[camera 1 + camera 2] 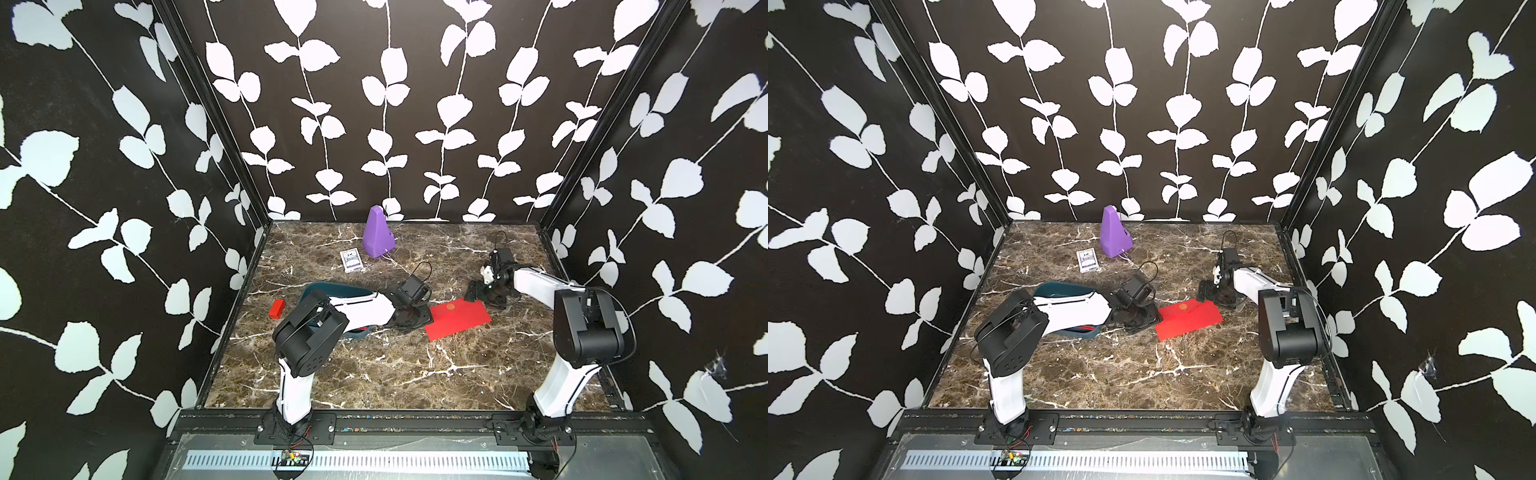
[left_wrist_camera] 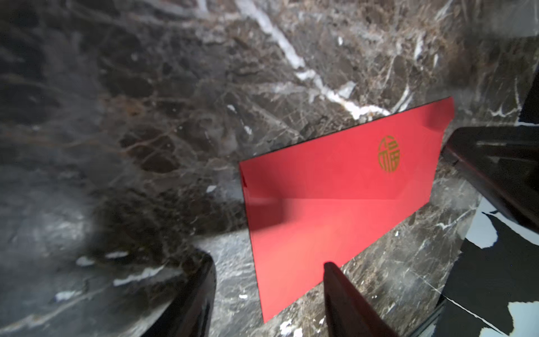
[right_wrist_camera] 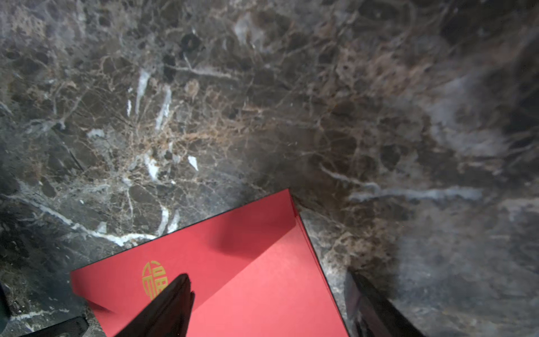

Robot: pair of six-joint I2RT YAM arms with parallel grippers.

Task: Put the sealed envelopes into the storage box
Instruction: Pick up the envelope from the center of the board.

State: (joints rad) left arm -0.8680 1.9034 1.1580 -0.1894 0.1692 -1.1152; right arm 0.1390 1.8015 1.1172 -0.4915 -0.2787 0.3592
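One sealed envelope (image 1: 457, 319), red with a gold emblem, lies flat on the marble table in both top views (image 1: 1188, 319). My left gripper (image 1: 419, 320) stands open at its left end. In the left wrist view one of that gripper's (image 2: 267, 262) fingertips (image 2: 329, 267) is over the envelope (image 2: 335, 204) and the other is over bare marble. My right gripper (image 1: 484, 297) is open at the envelope's far right corner. Its (image 3: 267, 275) jaws straddle the envelope's (image 3: 256, 291) short edge. The teal storage box (image 1: 332, 286) sits mostly hidden under my left forearm; a strip of red shows in its near corner (image 1: 1086, 329).
A purple pyramid-shaped object (image 1: 377, 232) stands at the back, with a small white card pack (image 1: 351, 261) in front of it. A small red block (image 1: 277, 308) lies by the left wall. Patterned walls close in three sides.
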